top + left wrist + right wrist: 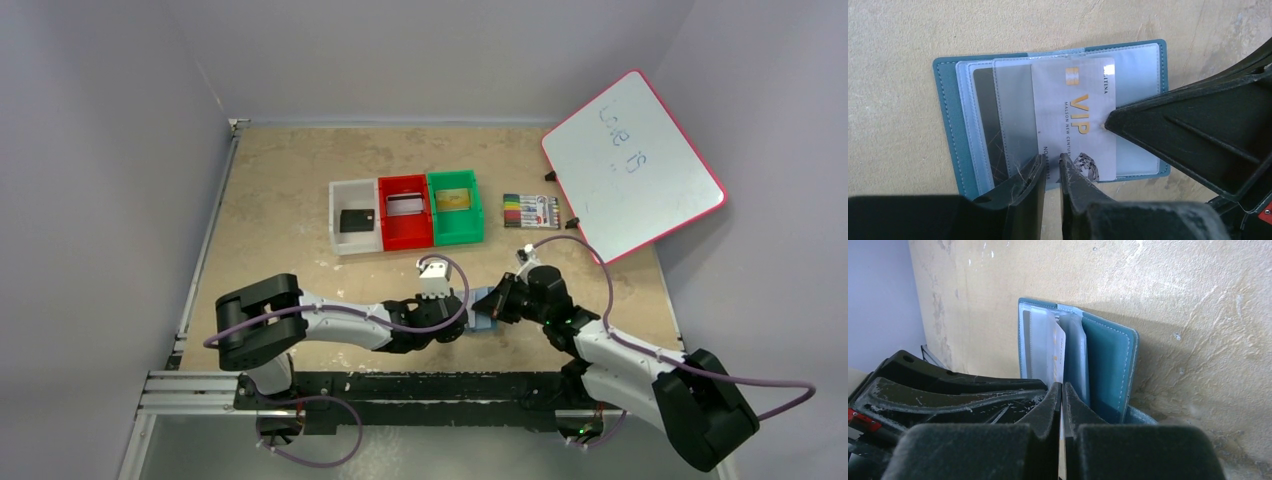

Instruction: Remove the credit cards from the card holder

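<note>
The card holder [948, 125] lies open on the worktop [893, 100] just in front of the two arms, mostly hidden under them in the top view. A silver card [1073, 115] marked VIP sticks partway out of a clear pocket, and its first letters along the top are cut off. A grey card [984, 110] sits blurred behind the plastic of another pocket.

The left hand [1050, 162] has its fingers a narrow slit apart over the silver card's near edge, clamped on nothing. Whether the tips touch it is unclear. The right hand [1109, 125] is pressed together, its point resting at the card's side edge. Its own camera shows its fingers [1048, 405], the other hand, the worktop and the holder's teal cover and clear pockets.
</note>
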